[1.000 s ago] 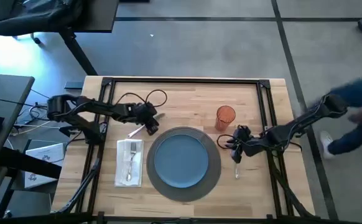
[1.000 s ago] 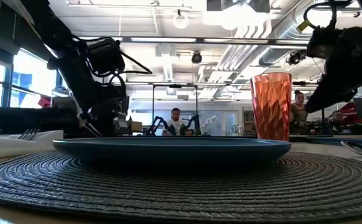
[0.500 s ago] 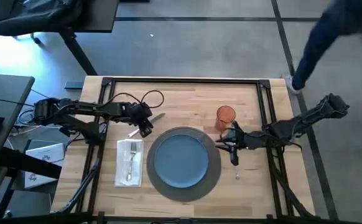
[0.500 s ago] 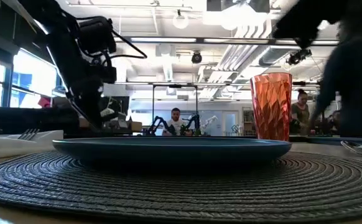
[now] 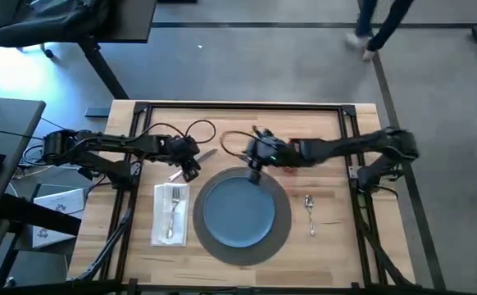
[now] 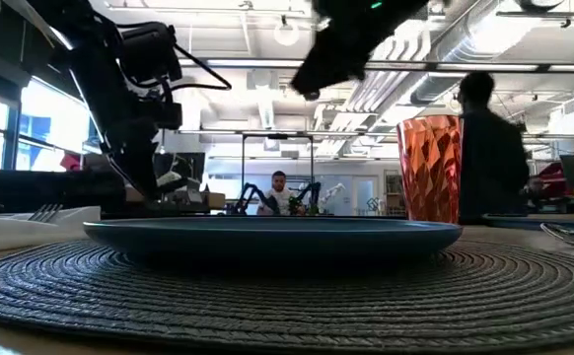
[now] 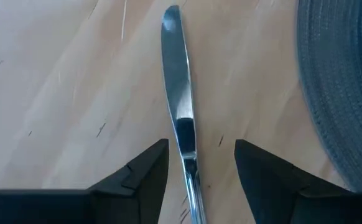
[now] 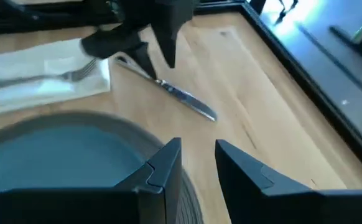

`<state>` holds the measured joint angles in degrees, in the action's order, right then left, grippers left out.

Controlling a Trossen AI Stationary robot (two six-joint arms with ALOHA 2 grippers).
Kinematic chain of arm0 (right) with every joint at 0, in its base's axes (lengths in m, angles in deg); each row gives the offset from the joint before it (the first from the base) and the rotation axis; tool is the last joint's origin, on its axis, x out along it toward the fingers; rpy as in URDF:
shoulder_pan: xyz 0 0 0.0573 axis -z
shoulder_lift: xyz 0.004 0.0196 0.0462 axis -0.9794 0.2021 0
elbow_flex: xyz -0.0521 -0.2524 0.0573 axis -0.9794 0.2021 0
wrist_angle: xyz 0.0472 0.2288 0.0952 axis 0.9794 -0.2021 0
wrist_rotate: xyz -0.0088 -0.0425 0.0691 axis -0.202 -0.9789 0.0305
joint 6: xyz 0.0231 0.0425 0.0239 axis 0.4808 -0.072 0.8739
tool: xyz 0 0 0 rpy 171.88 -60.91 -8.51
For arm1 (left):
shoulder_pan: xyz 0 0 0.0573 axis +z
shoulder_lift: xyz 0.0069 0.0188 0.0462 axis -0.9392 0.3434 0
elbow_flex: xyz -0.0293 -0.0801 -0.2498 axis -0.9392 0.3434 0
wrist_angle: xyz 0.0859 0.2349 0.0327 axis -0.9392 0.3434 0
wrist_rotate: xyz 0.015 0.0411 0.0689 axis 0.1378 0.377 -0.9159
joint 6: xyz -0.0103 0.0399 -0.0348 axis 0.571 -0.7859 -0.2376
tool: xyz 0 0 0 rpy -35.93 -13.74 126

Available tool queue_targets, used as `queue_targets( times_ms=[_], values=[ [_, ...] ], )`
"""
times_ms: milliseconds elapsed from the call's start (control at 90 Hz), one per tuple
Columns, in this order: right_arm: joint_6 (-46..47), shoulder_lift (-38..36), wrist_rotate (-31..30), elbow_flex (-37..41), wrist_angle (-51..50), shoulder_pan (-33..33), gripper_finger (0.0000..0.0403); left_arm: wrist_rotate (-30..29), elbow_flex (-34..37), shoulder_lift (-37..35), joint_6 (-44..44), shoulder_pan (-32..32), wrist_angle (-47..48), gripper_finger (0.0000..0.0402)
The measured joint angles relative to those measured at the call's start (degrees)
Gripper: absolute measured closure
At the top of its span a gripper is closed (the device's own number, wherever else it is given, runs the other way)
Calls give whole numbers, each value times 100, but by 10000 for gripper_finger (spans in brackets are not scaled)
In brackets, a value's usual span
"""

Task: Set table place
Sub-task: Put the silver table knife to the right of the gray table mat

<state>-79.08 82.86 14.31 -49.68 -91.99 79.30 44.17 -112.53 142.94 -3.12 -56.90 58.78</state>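
Table: I work over the large light plank table with a thin black frame [image 5: 247, 115].
Place: the round dark grey woven placemat [image 5: 281, 233] lies at the table's middle front, with a smooth round blue plate [image 5: 238, 211] centred on it.
Landmark: I place everything else by the blue plate.
Knife: a slim silver table knife [image 7: 180, 106] lies flat on bare wood beyond the plate's far-left rim, apart from the placemat.
Left gripper [image 7: 196, 165]: low over the knife's handle end, fingers parted narrowly and straddling it, not closed on it.
Right gripper [image 8: 196, 163]: above the plate's far rim, fingers slightly apart, holding nothing.
Other settings: a white folded napkin [image 5: 170, 215] with a silver fork [image 5: 173, 211] lies left of the plate; a silver spoon [image 5: 310, 212] lies right of it; a ribbed orange tumbler [image 6: 429, 168] stands far right.
Step in hand, my judgement: grasping the knife.
Advice: I should centre the handle between the pads, descend until they brush wood, close firmly, lift level.
Risk: thin steel may skid or pivot.
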Motion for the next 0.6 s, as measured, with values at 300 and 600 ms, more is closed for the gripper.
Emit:
queue_targets(
  times_ms=[300, 600],
  values=[
    [190, 2230, 784, -1697, -21, 681, 320, -328, -2, -4, 153, 2, 441, 232],
    [750, 3463, 1050, -2855, -257, 880, 320, -303, 555, -6, 439, 0, 330, 232]
  ],
)
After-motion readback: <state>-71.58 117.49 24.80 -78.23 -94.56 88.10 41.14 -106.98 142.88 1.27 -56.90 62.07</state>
